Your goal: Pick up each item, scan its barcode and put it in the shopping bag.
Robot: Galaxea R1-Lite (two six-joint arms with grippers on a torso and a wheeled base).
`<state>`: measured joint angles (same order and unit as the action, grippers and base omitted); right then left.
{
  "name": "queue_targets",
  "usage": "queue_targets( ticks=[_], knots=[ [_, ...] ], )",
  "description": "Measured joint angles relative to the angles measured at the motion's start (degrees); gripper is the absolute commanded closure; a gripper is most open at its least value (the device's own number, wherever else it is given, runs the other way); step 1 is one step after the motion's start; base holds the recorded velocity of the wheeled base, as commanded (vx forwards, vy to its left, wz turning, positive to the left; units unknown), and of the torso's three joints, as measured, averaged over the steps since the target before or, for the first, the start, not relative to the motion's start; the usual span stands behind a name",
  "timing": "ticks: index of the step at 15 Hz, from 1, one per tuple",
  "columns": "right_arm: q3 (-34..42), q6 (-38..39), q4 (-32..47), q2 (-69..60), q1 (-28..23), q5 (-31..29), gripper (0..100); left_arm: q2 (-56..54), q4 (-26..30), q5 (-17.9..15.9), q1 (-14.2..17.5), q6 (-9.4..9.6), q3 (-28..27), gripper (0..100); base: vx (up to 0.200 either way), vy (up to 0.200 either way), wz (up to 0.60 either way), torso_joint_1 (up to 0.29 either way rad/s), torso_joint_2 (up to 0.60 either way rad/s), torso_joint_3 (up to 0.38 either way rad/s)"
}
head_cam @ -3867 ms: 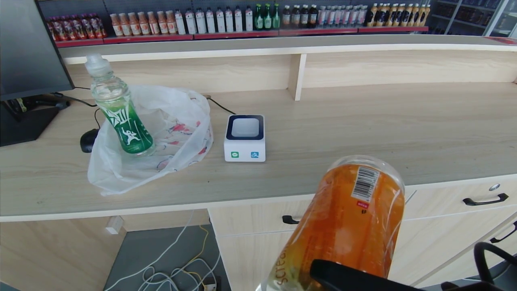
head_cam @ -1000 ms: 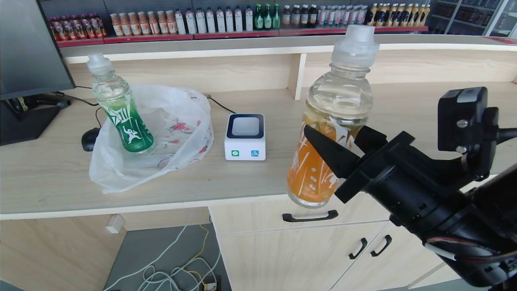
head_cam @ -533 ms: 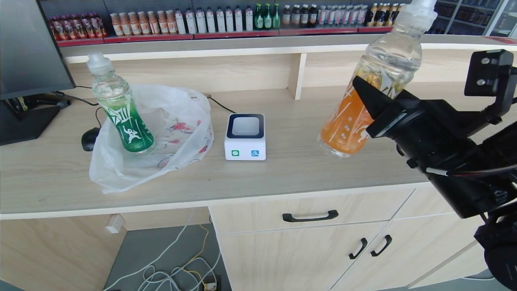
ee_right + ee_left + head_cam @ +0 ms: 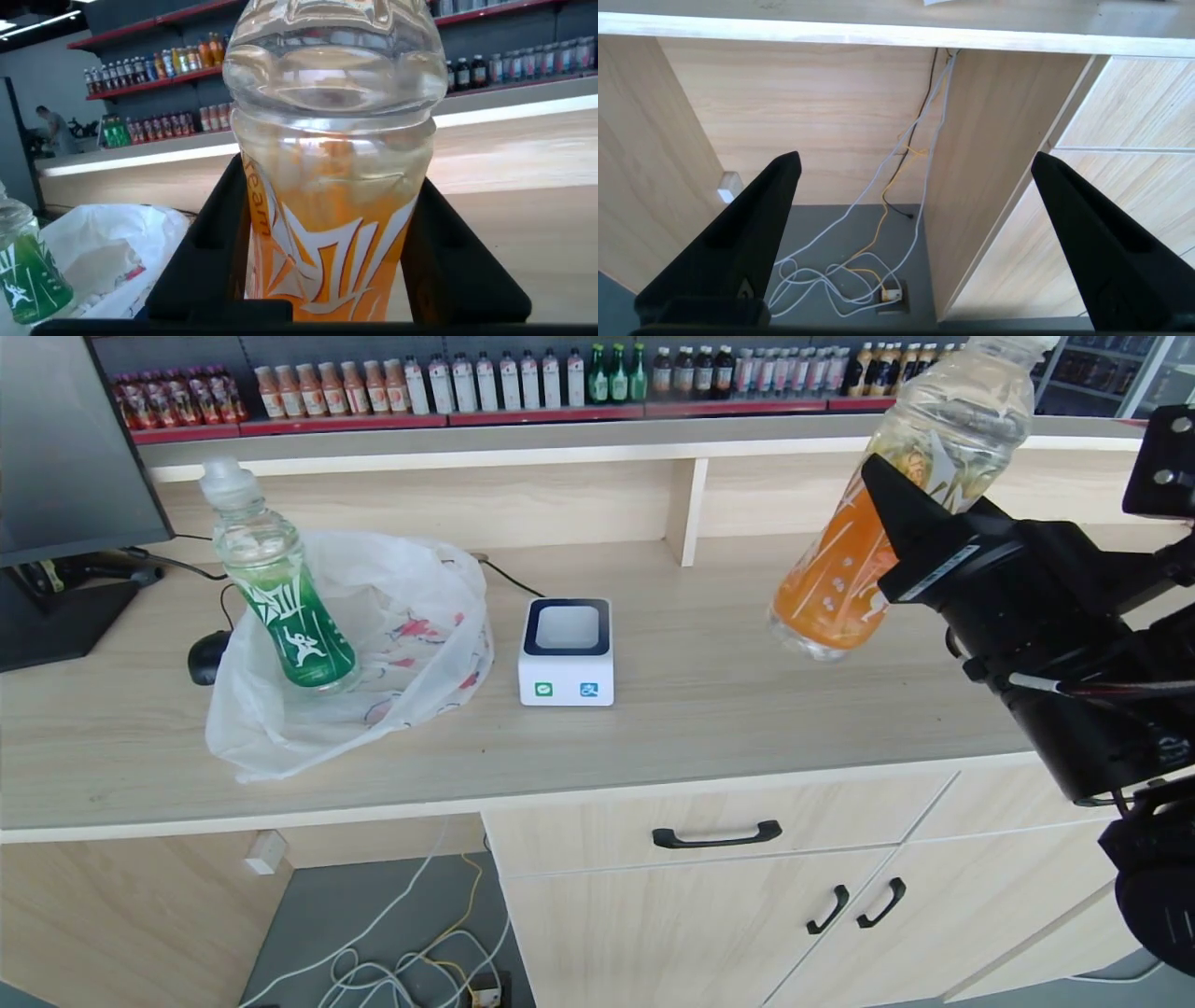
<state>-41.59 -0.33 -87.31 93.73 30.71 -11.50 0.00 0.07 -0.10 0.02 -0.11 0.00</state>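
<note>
A wooden table (image 4: pixel 709 644) runs below shelves of drinks (image 4: pixel 560 378). The right tool (image 4: pixel 920 490) is clenched around the middle of the orange bottle (image 4: pixel 840 579). It holds the bottle tilted in the air above the table's right part, cap uppermost, well apart from the scanner (image 4: pixel 567 653). The scanner sits just beside the bag (image 4: pixel 411 644), in which a green bottle (image 4: pixel 289 616) stands upright. The left tool (image 4: pixel 920 187) hangs released, fingers spread wide, below the table's edge above floor cables (image 4: pixel 850 271).
</note>
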Motion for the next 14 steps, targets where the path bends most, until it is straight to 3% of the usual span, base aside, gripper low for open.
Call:
queue_targets(
  ticks=[13,14],
  knots=[
    [-1.2,0.1,0.0,-0.2,-0.7,0.1,100,0.0,0.0,0.0,0.0,-0.13,0.0,0,0.0,0.2,0.0,0.002,0.0,0.001],
    [-1.2,0.1,-0.1,-0.2,-0.6,0.1,100,0.0,0.0,0.0,0.0,-0.1,0.0,0,0.0,0.0,0.0,0.0,0.0,0.0]
  ],
)
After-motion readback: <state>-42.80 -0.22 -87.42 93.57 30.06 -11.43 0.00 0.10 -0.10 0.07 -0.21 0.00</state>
